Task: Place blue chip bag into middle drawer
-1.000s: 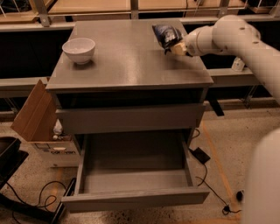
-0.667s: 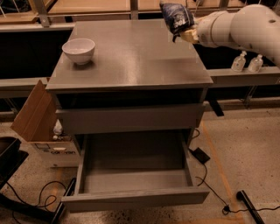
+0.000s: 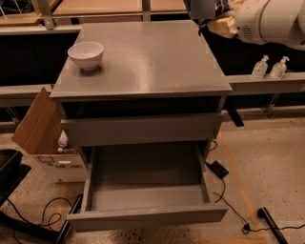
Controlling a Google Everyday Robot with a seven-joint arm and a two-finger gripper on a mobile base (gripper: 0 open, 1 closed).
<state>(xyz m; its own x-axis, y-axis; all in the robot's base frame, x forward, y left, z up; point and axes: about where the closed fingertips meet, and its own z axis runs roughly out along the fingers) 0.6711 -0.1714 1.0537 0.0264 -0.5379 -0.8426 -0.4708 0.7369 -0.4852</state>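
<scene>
While above cabinet's (image 3: 143,62) rear-right corner, gripper (image 3: 215,24) with blue chip bag (image 3: 220,5)

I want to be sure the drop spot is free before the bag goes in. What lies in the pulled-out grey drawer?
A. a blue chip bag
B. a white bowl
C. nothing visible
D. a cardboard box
C: the wide, grey middle drawer shows only bare floor. The white ceramic bowl sits on the grey cabinet top, and the gripper is at the view's top right edge by the dark-blue foil chip bag.
</scene>
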